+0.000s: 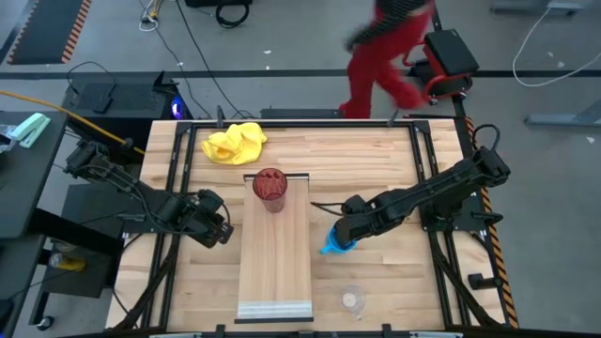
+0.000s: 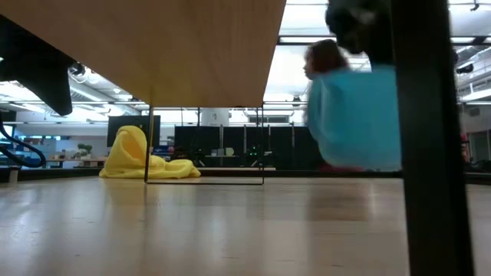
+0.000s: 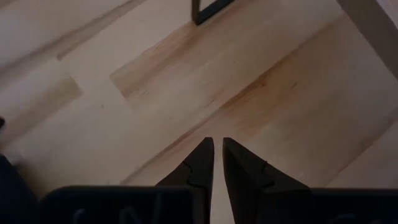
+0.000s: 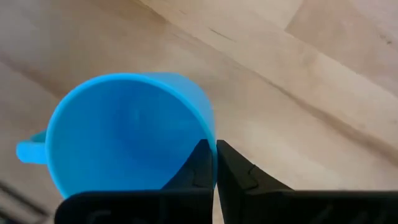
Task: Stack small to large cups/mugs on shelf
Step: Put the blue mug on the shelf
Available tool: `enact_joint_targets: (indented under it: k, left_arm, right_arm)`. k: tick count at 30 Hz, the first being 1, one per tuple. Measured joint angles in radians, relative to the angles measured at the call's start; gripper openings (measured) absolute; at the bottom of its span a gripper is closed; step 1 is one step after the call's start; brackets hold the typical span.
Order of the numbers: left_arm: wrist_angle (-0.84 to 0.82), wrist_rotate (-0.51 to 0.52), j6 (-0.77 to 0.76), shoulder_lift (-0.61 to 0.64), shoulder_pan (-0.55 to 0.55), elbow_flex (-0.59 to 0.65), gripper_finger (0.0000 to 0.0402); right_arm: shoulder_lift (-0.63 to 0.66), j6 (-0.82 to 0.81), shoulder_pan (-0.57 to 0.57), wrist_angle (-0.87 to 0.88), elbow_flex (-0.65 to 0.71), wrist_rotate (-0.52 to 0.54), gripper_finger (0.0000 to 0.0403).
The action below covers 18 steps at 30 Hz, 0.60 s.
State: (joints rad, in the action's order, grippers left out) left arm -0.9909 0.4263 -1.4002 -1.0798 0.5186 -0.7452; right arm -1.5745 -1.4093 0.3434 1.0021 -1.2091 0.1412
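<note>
The dark red ribbed tumbler [image 1: 269, 186] stands upright on the far end of the pale shelf board [image 1: 275, 268]. The small clear glass cup [image 1: 353, 299] stands on the table near the front edge, right of the shelf. My right gripper [image 1: 340, 237] is shut on the bright blue mug [image 1: 331, 246], just right of the shelf; the mug also shows in the right wrist view [image 4: 124, 130] and the low view [image 2: 353, 115]. My left gripper [image 1: 220, 230] is shut and empty, low over the table left of the shelf, and shows in its own wrist view [image 3: 217, 144]. My right gripper pinches the mug's rim wall [image 4: 208, 127], one finger inside the mug and one outside, on the side opposite the handle [image 4: 28, 151]. The fingers come from above, slanting from the table's right. The mug hangs below them, clear of the table.
A crumpled yellow cloth [image 1: 235, 143] lies at the table's far left. In the low view the shelf's underside [image 2: 192, 54] stands raised on thin metal legs [image 2: 147, 146]. A person in red trousers [image 1: 385, 56] walks beyond the far edge.
</note>
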Motion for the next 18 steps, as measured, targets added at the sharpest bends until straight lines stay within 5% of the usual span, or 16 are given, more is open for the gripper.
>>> enact_joint_targets:
  k: [7,18]
  left_arm:
    - [-0.005,0.0,0.123,0.0,0.001,0.0,0.0036]
    - [-0.056,0.018,0.13,0.0,-0.001,0.0,0.0036]
  right_arm:
    - [0.0,-0.205,0.04,0.27,-0.288,0.002,0.0005]
    - [-0.067,-0.333,0.08,0.367,-0.653,0.131,0.0005]
